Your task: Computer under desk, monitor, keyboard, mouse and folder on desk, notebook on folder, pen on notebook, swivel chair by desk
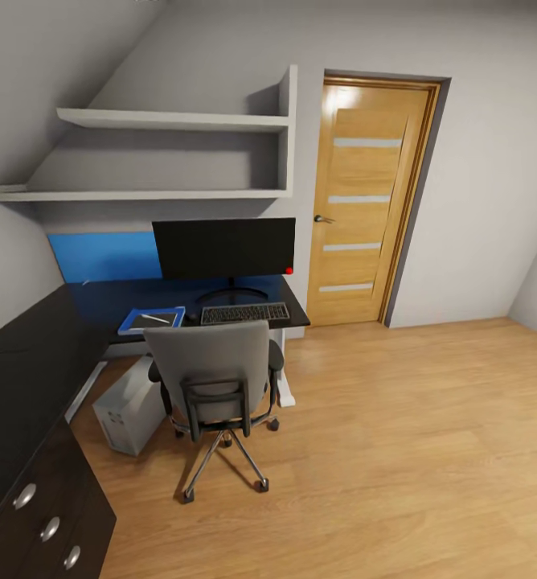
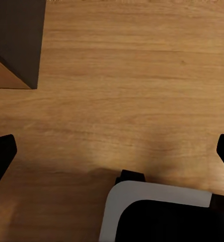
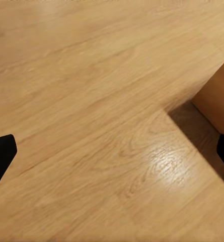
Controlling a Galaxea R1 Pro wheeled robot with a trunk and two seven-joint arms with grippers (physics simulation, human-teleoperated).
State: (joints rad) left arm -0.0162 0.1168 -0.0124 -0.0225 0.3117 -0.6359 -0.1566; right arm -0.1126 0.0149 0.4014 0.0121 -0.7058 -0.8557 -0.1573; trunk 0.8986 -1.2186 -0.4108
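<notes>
The black desk (image 1: 27,354) runs along the left wall and back corner. On it the monitor (image 1: 224,248) stands upright, with the keyboard (image 1: 244,313) in front of it. Left of the keyboard lies the notebook (image 1: 166,313) with the pen (image 1: 156,318) on top; a blue rim under it looks like the folder (image 1: 132,330). A small dark shape between notebook and keyboard may be the mouse (image 1: 191,319). The swivel chair (image 1: 216,370) is pushed up to the desk, its back towards me. The computer (image 1: 128,410) stands under the desk. My left gripper (image 2: 112,151) and right gripper (image 3: 112,151) hang open over bare floor.
A wooden door (image 1: 369,201) stands closed right of the desk, and two wall shelves (image 1: 172,121) hang above it. Dark drawers with silver knobs (image 1: 50,528) are at my near left. A dark furniture corner (image 2: 16,40) and a wooden one (image 3: 217,101) border the floor under my arms.
</notes>
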